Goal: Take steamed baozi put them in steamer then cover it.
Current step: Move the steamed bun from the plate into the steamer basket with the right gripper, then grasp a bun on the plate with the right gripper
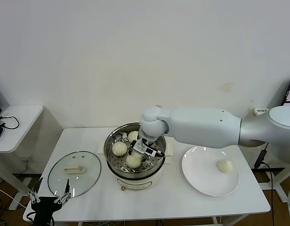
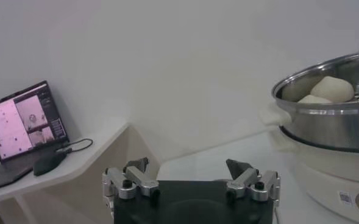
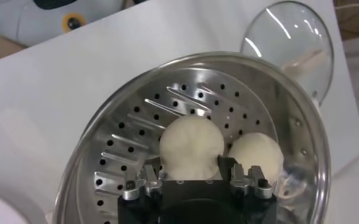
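The steel steamer (image 1: 112,142) sits in its cream pot base mid-table. Three baozi are in it: one (image 1: 134,160) between my right gripper's (image 1: 144,150) fingers, one (image 1: 119,148) beside it and one (image 1: 133,136) at the back. In the right wrist view my right gripper (image 3: 191,163) is opening around a baozi (image 3: 191,143) low over the perforated floor, with another baozi (image 3: 256,152) next to it. The fourth baozi (image 1: 224,165) lies on the white plate (image 1: 201,181). The glass lid (image 1: 74,173) lies left of the steamer. My left gripper (image 1: 48,198) is open and parked at the table's front left corner.
The left wrist view shows my left gripper (image 2: 188,167) open and empty, with the steamer (image 2: 325,122) and its baozi (image 2: 331,88) off to one side. A laptop (image 2: 21,122) stands on a side table (image 1: 17,117) to the left.
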Robot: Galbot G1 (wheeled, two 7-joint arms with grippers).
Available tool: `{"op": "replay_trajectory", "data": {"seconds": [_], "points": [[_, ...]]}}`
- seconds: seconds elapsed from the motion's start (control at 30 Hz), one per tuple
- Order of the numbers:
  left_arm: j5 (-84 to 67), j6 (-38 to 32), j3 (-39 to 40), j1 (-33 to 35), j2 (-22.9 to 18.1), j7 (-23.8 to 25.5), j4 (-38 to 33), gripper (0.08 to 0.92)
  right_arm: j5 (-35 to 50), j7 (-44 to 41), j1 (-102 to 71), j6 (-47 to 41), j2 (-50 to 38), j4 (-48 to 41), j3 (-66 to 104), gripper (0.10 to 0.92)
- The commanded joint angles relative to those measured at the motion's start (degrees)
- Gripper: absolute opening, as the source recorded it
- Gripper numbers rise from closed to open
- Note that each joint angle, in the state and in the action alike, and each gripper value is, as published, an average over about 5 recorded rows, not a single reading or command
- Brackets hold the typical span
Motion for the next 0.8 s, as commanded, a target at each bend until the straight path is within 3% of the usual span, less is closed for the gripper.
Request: {"op": "replay_trajectory", "data": {"seconds": [0.03,0.23,0.47,0.8], "points": [[0.03,-0.02,0.00,0.08,-0.01,0.00,-0.03,0.823,-0.57,-0.52,0.30,1.67,0.39,0.25,-0.38,0.689],[0.05,-0.11,-0.13,0.17,0.24,-0.03,-0.17,0.823,1.71,-0.46,2.75,1.42,-1.50,0.44,1.74,0.813],[-0.05,-0.13,-0.49,0.12,1.15,0.00,-0.52,0.823,6.70,-3.01,5.15,-3.52,-8.82,1.89,6.84,0.823],[-0.22,-0.05,0.34,-0.45,2.93,0.10,-0.76,0.823,12.02,-6.03,3.05,-18.29,-30.95,10.67,10.52,0.823]]}}
